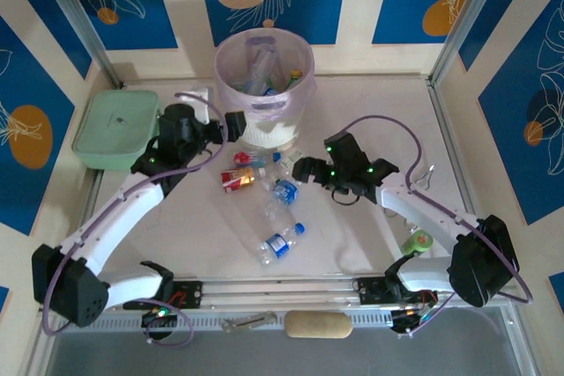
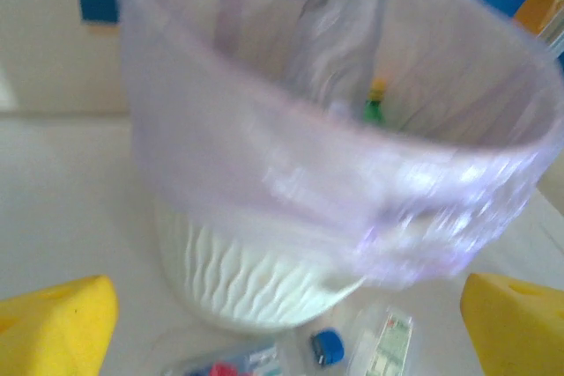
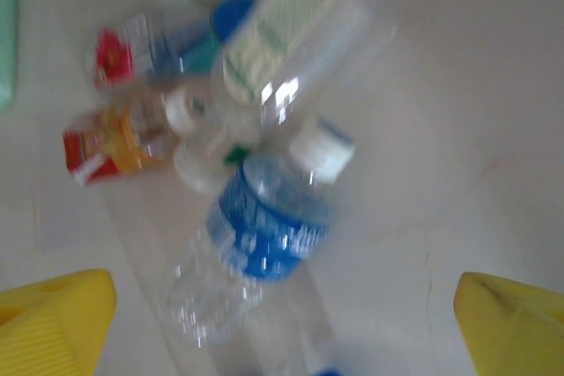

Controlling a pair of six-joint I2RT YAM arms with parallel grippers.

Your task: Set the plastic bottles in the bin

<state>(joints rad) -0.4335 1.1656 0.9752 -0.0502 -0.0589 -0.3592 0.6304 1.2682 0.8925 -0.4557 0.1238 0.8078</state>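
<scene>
Two robot arms work through a scatter of plastic bottles on a white table (image 1: pixel 397 121). The bin (image 1: pixel 269 112), a round white wastebasket lined with a translucent pink-purple bag, stands at the far side of the table and already holds several bottles, a yellow-capped green bottle (image 1: pixel 295 77) among them. The left gripper (image 1: pixel 234 125) hangs just beside the bin's wall, jaws wide apart and empty. The right gripper (image 1: pixel 304 168) hovers over the cluster in front of the bin, jaws also wide apart with nothing between them; in its wrist view a blue-labelled bottle (image 3: pixel 269 226) lies directly below, touching a pale-labelled bottle (image 3: pixel 282 37) but apart from a red-labelled bottle (image 3: pixel 110 143). Another clear bottle (image 1: pixel 280 242) lies nearer the arms, and a lone green bottle (image 1: pixel 419 241) rests close to the right arm, well apart from the rest. The job looks partly done, with the right arm lining up its next pick. That calls for lowering the jaws astride the blue-labelled bottle's body, clear of its neighbours, then closing and lifting toward the bin.
</scene>
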